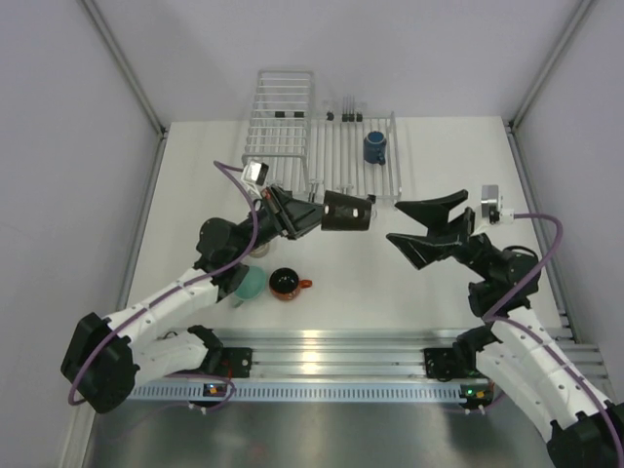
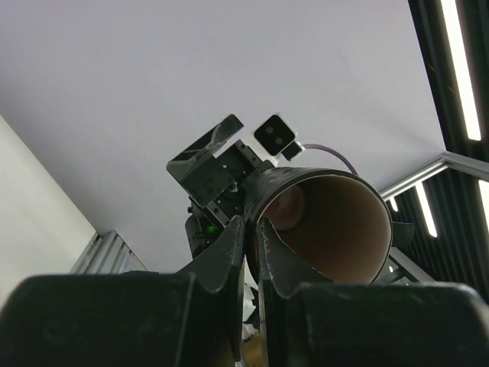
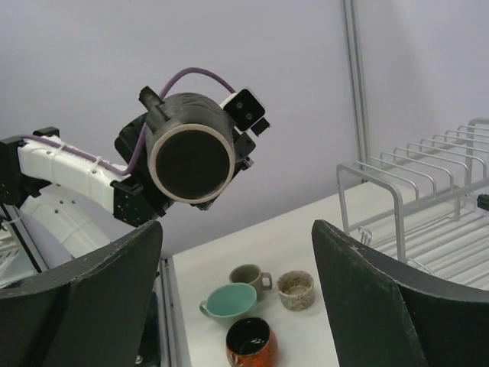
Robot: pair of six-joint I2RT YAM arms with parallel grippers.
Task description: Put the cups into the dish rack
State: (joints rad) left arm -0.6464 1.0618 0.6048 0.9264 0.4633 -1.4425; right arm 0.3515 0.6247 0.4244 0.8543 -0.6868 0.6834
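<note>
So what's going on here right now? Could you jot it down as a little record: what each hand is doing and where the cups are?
left hand: shut on the rim of the dark cup, holding it sideways in the air near the front edge of the dish rack
right hand: open, empty, facing the dark cup
in the dish rack: blue cup only
on the table: teal cup, orange-red cup, olive cup, beige cup
cups not yet loaded: five, counting the held one
</note>
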